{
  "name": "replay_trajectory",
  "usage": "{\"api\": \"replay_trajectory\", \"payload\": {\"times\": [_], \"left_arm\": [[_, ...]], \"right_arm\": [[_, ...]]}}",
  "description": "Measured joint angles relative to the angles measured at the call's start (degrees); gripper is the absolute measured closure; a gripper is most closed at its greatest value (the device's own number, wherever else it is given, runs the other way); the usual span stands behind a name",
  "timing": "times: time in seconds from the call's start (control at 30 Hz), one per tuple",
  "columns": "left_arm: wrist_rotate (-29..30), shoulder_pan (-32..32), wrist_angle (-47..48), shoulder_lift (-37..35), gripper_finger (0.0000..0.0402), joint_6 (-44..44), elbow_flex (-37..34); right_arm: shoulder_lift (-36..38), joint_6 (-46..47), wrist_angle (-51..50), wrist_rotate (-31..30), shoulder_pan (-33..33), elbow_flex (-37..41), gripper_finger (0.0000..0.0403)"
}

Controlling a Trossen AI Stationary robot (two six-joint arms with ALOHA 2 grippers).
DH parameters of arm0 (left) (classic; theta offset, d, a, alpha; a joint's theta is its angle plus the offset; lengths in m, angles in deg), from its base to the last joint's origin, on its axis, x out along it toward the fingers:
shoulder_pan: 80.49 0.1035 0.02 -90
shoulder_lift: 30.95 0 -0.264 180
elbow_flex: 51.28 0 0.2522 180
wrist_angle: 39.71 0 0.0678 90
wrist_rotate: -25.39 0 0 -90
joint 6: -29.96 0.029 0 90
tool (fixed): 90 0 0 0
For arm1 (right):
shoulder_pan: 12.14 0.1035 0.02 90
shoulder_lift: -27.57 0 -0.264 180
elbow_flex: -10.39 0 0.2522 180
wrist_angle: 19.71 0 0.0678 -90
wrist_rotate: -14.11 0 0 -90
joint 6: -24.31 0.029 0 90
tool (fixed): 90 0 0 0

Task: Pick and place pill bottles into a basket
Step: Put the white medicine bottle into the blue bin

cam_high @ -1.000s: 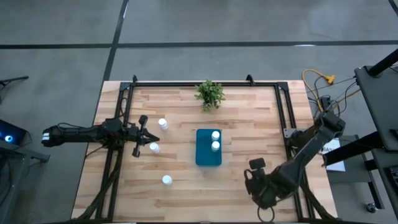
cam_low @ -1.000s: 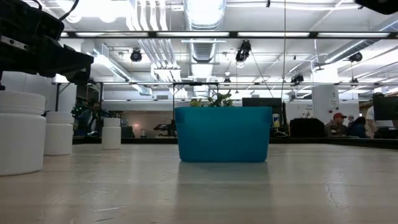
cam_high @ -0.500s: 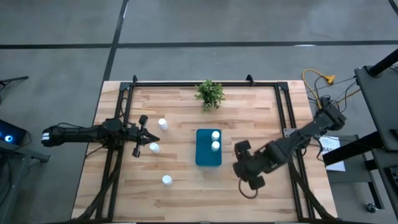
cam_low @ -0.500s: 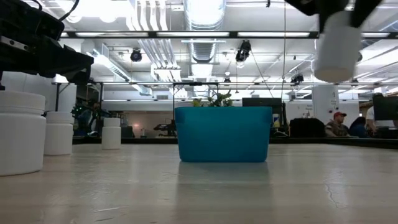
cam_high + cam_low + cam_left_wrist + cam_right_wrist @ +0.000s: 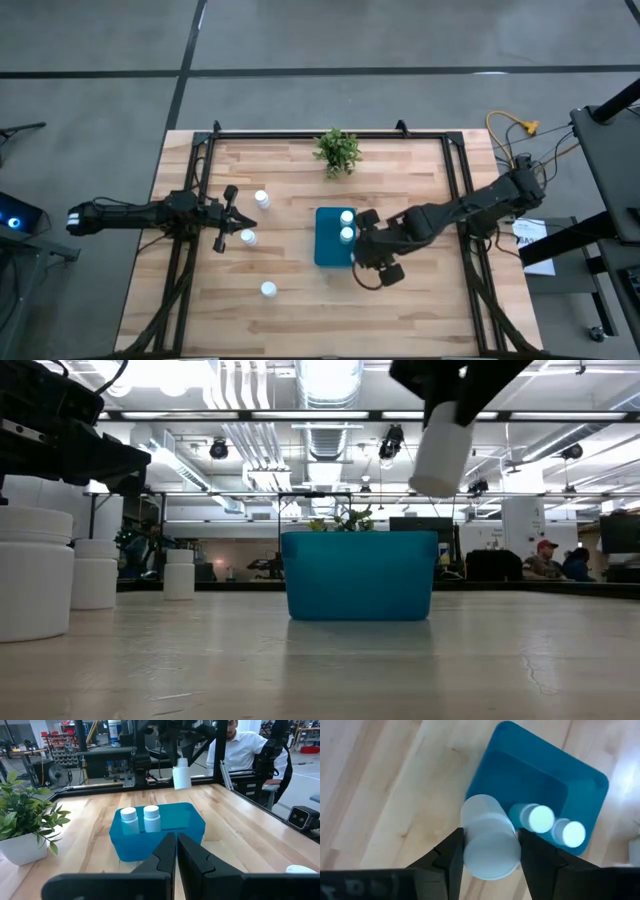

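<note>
White capped pill bottle (image 5: 487, 842) clamped in right gripper (image 5: 489, 851) jaws beside teal basket (image 5: 540, 785); left gripper (image 5: 176, 851) jaws closed, empty.

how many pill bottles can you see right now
6: two in the basket at and, three on the table at, one held by the right pincer at.

The teal basket (image 5: 334, 237) sits mid-table with two pill bottles (image 5: 346, 225) standing in its far right part. The right gripper (image 5: 364, 252) hangs at the basket's near right corner, its arm stretching in from the right edge; whether it carries anything is hard to tell from above. The left gripper (image 5: 230, 217) (fingers together) waits at the left side, between two of the three loose bottles (image 5: 261, 199) (image 5: 247, 238) (image 5: 268, 290). A small potted plant (image 5: 337, 151) stands at the far edge.
</note>
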Motion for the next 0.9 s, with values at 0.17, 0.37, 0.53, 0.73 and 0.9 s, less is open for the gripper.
{"api": "replay_trajectory", "payload": {"times": [0.17, 0.37, 0.53, 0.73, 0.9], "left_arm": [[-0.01, 0.0, 0.02, 0.12, 0.0402, 0.02, 0.0], [0.02, 0.0, 0.02, 0.12, 0.0402, 0.02, 0.0], [0.0, -0.01, 0.01, 0.16, 0.0402, 0.02, 0.0], [0.01, -0.01, 0.01, 0.18, 0.0402, 0.04, 0.0], [0.02, 0.0, 0.02, 0.12, 0.0402, 0.04, 0.0]], "right_arm": [[-2.81, -3.63, 0.21, 0.2, -1.89, -3.37, 0.0257], [-6.82, -6.69, -0.08, 1.59, -3.79, -5.07, 0.0257], [-10.09, -8.93, -0.15, 1.67, -5.05, -6.41, 0.0257], [-13.98, -11.35, -0.36, 1.89, -5.49, -8.35, 0.0257], [-17.16, -12.15, -1.27, 2.4, -5.6, -9.97, 0.0257]]}}
